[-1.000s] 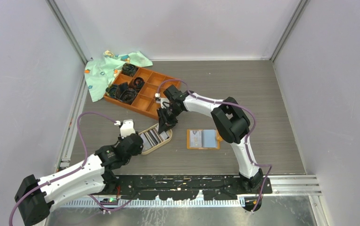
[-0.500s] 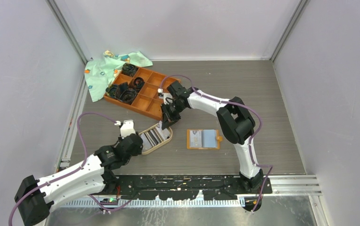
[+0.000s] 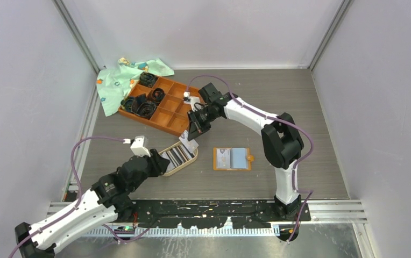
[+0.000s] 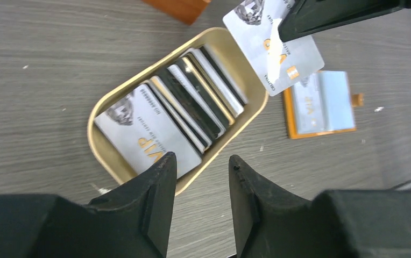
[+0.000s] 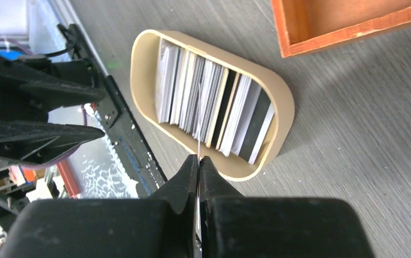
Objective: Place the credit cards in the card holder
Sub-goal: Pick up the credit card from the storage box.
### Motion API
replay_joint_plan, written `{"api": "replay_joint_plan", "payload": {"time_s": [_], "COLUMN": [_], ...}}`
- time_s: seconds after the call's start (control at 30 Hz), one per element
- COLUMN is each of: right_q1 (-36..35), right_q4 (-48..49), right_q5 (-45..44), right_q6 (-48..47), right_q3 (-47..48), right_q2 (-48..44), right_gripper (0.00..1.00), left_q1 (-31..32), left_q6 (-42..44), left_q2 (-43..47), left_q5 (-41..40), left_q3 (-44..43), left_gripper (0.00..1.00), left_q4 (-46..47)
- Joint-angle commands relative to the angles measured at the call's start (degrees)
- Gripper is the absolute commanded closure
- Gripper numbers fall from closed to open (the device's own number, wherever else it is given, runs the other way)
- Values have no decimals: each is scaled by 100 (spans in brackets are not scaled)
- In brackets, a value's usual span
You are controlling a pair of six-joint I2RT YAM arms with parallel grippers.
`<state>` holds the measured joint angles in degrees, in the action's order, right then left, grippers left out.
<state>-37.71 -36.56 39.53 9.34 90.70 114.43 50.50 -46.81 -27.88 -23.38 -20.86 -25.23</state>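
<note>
Held card [image 4: 257, 59]: silver-white with gold print. Likely thin, light and stiff, slightly springy, with slick faces, so an edge pinch is the only real hold. The right pincer [image 5: 198, 158] is clenched on it along an upper edge. In the right wrist view it shows edge-on as a thin line hanging down from the tips. It sits just above the far-right end of the oval dish [image 4: 98, 115] and looks clear of the stack. In the left wrist view its printed face is towards the camera and its long axis runs diagonally, upper left to lower right.

The rest of the credit cards [image 5: 208, 102] stand on edge in the dish, packed like files and leaning. Their faces lie across the dish's long axis. They're tight together, so judge it best to take one by its exposed top edge.

The card holder [image 3: 232, 159] lies open and flat on the counter [image 3: 300, 107], right of the dish and apart from it. Its long axis runs left-right. A pale card seems to be in its left pocket already. The pockets are probably snug, so the card would need to go in edge-first.

The left pincer [image 4: 202, 177] is released with nothing in it, hovering at the dish's near-left rim.

A compartment tray [image 3: 179, 122] sits behind the dish.
</note>
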Motion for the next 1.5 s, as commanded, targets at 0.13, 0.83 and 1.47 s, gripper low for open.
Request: {"api": "replay_joint_plan", "payload": {"time_s": [0.13,0.83,1.47], "right_q1": [446,678,671], "right_q4": [-41,574,-290], "right_q5": [1872,3455,3552], "right_q6": [-722,-1119,-2367], "right_q3": [-476,-1587,-1632], "right_q2": [-792,-2002,-2230], "right_gripper": [99,99,99], "left_q1": [12,4,-144], "left_q6": [75,-475,-354], "left_q2": [767,-1288,-2062], "left_q5": [1040,2151,2728], "left_q3": [688,954,529], "left_gripper": [41,38,73], "left_q4": [2053,6594,7102]}}
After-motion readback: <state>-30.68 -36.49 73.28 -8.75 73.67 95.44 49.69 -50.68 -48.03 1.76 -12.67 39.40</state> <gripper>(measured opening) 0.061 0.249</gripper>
